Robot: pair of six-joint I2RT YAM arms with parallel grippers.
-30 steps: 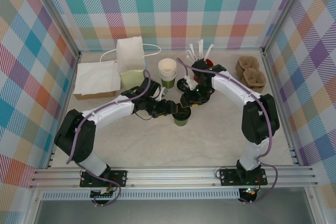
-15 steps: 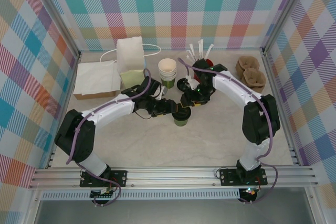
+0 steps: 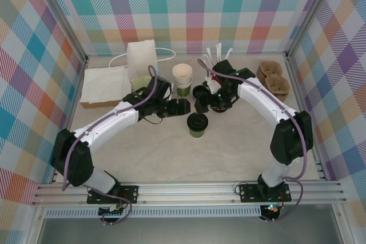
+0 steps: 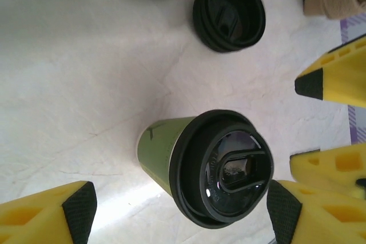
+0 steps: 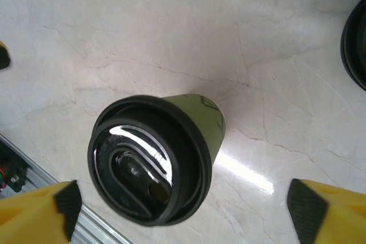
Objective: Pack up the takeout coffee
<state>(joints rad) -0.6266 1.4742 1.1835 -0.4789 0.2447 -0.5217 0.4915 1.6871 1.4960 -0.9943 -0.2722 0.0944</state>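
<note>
The takeout coffee (image 3: 197, 124) stands upright mid-table, a pale green paper cup with a black lid seated on its rim. In the left wrist view the lid (image 4: 223, 167) faces the camera and the green wall (image 4: 160, 150) shows beside it. My left gripper (image 3: 183, 107) hangs open just behind and left of the cup, touching nothing; its fingertips (image 4: 79, 208) are clear of the cup. My right gripper (image 3: 202, 105) is open too, just behind the cup (image 5: 148, 164), its pads (image 5: 307, 207) wide apart and clear of it.
A stack of paper cups (image 3: 182, 78) and spare black lids (image 3: 199, 91) sit just behind the grippers. A white paper bag (image 3: 142, 61) stands at back left beside flat white bags (image 3: 106, 84). The red cup of sticks (image 3: 223, 66) and brown pulp trays (image 3: 273, 79) are at back right.
Both grippers were down at the cup's lid a second ago. They have lifted and drawn back toward the far side, leaving the lidded cup standing alone.
</note>
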